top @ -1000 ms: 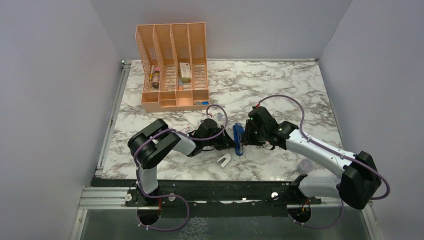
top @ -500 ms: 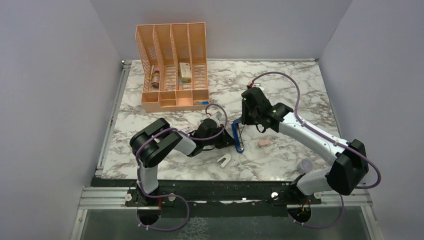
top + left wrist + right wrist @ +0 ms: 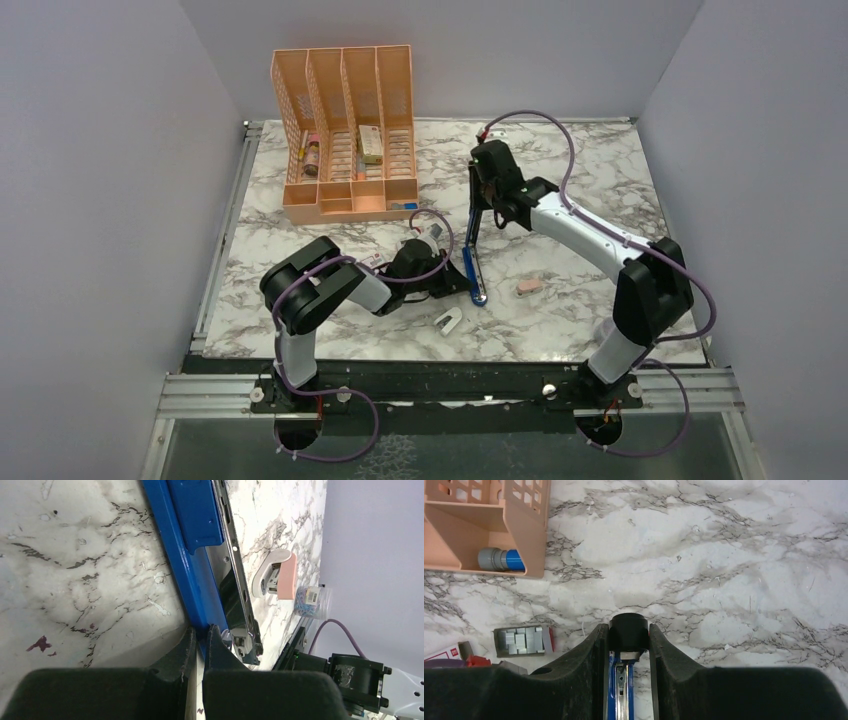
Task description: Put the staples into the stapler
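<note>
The blue stapler (image 3: 474, 274) lies at the table's middle with its top arm (image 3: 470, 205) swung up and open. My right gripper (image 3: 478, 185) is shut on the black tip of that arm (image 3: 628, 631); the blue body and bare metal channel (image 3: 620, 690) show below it. My left gripper (image 3: 455, 284) is shut on the stapler's blue side wall (image 3: 197, 587) near its end and holds it on the marble. The staples (image 3: 522, 641) lie as grey strips in a small tray left of the stapler, with the red-pink box (image 3: 444, 654) beside it.
A peach desk organizer (image 3: 345, 135) stands at the back left, a blue-grey cap (image 3: 501, 560) in its front slot. A pink oval piece (image 3: 528, 287) and a white curved clip (image 3: 449, 321) lie near the stapler. A small jar of clips (image 3: 312, 600) stands front right.
My right arm has moved away toward the back of the table, lifting the stapler's top arm open. The pink oval piece has come into view. My left arm has stayed put.
</note>
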Robot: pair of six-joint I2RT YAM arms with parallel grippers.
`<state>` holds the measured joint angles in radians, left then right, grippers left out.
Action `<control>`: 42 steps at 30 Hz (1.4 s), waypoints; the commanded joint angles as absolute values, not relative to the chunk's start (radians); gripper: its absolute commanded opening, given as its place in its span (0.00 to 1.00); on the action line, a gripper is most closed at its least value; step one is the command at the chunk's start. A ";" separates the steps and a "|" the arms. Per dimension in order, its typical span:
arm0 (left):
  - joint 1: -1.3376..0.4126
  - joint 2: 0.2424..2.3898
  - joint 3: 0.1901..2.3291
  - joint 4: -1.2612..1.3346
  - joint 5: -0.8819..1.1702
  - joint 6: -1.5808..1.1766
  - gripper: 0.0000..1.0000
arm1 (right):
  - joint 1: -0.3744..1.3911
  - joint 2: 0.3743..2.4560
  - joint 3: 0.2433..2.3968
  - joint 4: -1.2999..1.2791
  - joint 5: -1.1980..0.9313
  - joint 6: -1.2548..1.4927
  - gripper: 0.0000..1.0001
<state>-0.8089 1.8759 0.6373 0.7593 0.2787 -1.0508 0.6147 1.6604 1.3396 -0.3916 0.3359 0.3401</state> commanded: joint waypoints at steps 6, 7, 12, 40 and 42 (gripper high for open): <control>-0.829 1.928 0.596 0.669 0.271 -0.974 0.01 | 0.620 1.740 1.380 -0.342 0.264 0.305 0.40; -0.829 1.928 0.595 0.669 0.268 -0.974 0.03 | 0.617 1.748 1.390 -0.355 0.256 0.317 0.42; -0.828 1.932 0.582 0.669 0.255 -0.981 0.05 | 0.599 1.807 1.451 -0.410 0.229 0.365 0.44; -0.807 1.941 0.568 0.647 0.265 -1.051 0.24 | 0.601 1.589 1.199 -0.417 0.062 0.446 0.79; -0.805 1.941 0.566 0.646 0.266 -1.054 0.27 | 0.602 1.583 1.178 -0.415 0.057 0.451 0.79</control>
